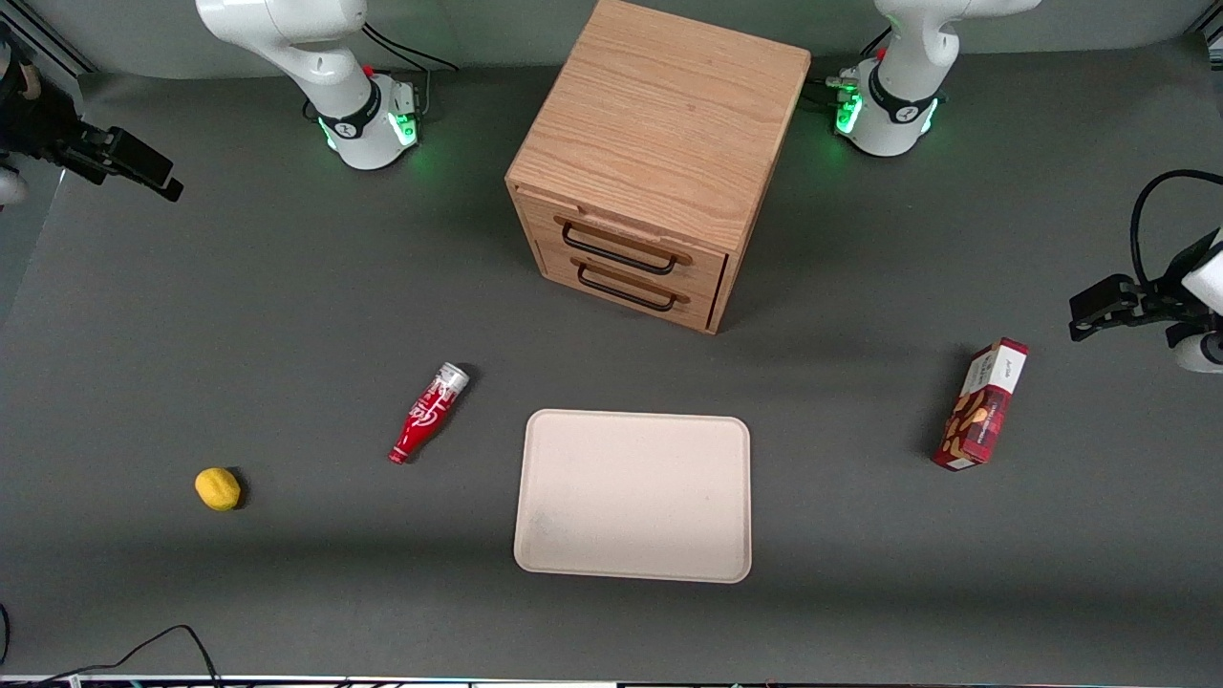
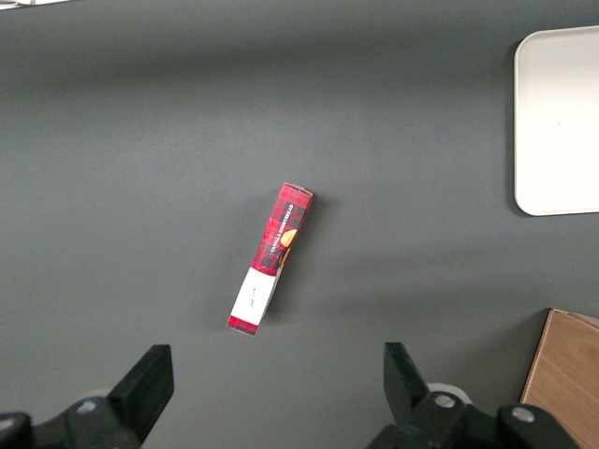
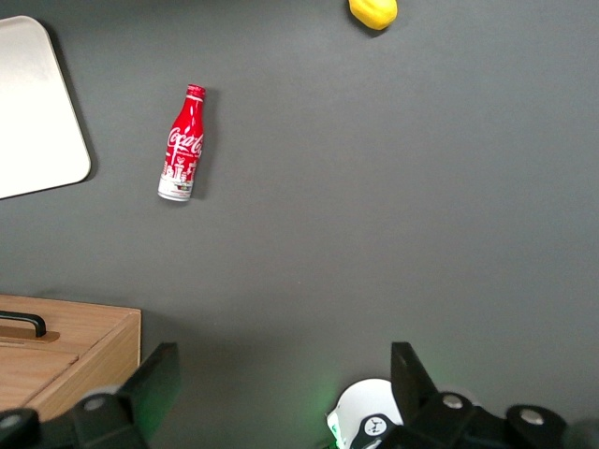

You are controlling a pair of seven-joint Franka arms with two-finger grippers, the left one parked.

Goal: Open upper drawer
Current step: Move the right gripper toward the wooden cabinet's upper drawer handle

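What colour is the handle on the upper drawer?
Black, on the light oak upper drawer; clearest in the front view. The gripper hangs open, well off toward the working arm's end.

Matt oak upper drawer, wire-handled

White glossy arm, black joint ring, green-lit base, black cables, black two-finger hand

- The front view looked steeply down over the whole table.
- The right wrist view, facing down beside the gripper, shared bottle, lemon, tray and cabinet.
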